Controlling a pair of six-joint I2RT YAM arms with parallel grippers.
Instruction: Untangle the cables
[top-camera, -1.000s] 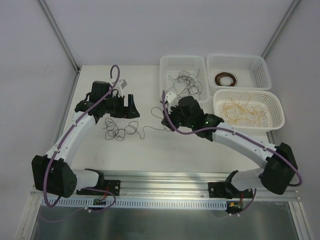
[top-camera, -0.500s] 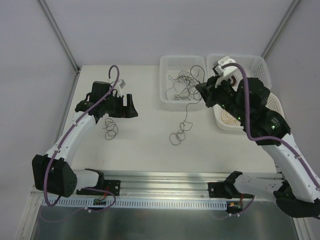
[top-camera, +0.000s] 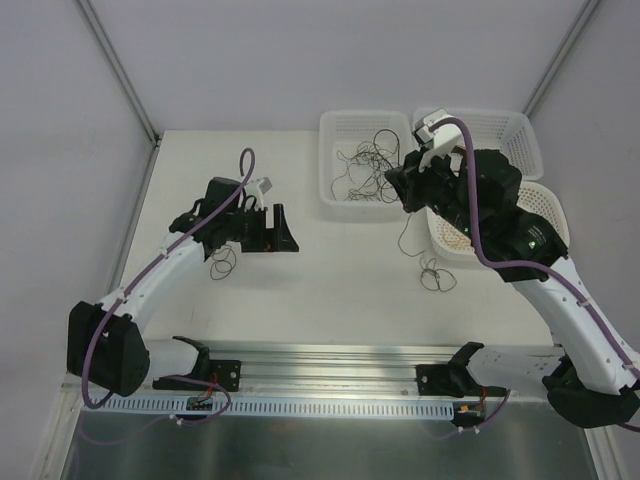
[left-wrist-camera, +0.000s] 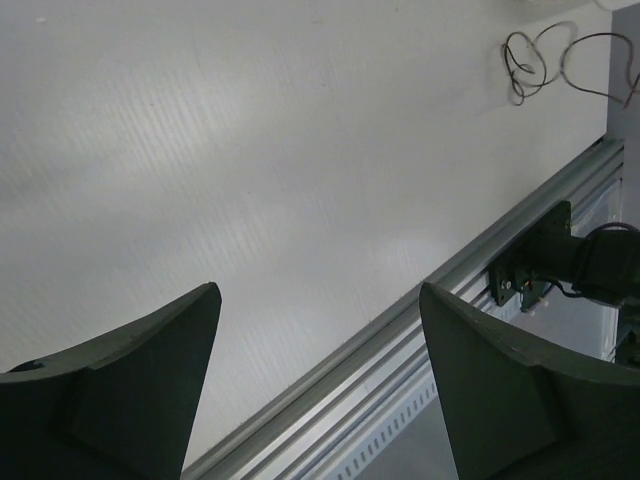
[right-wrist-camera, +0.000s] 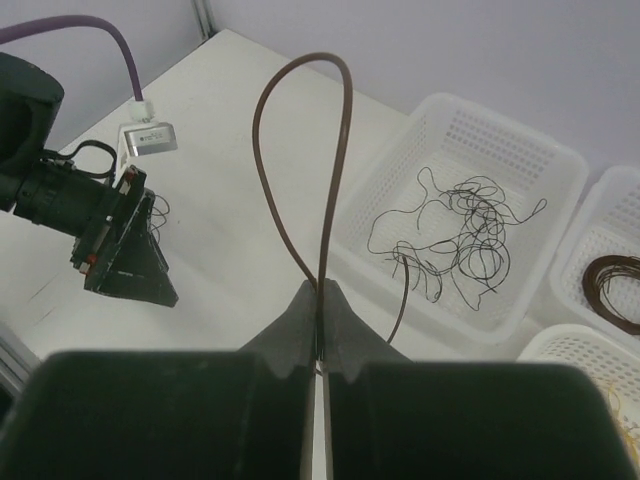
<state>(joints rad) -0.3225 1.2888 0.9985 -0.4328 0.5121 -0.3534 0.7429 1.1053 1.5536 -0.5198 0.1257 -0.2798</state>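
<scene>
My right gripper (top-camera: 402, 188) is raised beside the baskets and shut on a dark brown wire (top-camera: 434, 276), which hangs down to a curl by the table. In the right wrist view the gripper (right-wrist-camera: 320, 296) pinches that wire's loop (right-wrist-camera: 262, 120) between closed fingers. My left gripper (top-camera: 280, 232) is open and empty above the table; it also shows in the left wrist view (left-wrist-camera: 320, 310). A small black wire curl (top-camera: 222, 262) lies on the table just left of it. The hanging wire's curl (left-wrist-camera: 528, 66) appears far off in the left wrist view.
A white basket (top-camera: 330, 160) holds several loose black wires (right-wrist-camera: 465, 235). A second basket (top-camera: 520, 135) behind my right arm holds a dark brown coil (right-wrist-camera: 612, 290). A third basket (top-camera: 550, 210) holds yellow-tan wires (top-camera: 455, 238). The metal rail (top-camera: 330, 360) runs along the near edge.
My right gripper took a dark brown wire from the tangle on the table, lifted it and carried it right toward the baskets. My left gripper moved right; a small curl stays beside it.
</scene>
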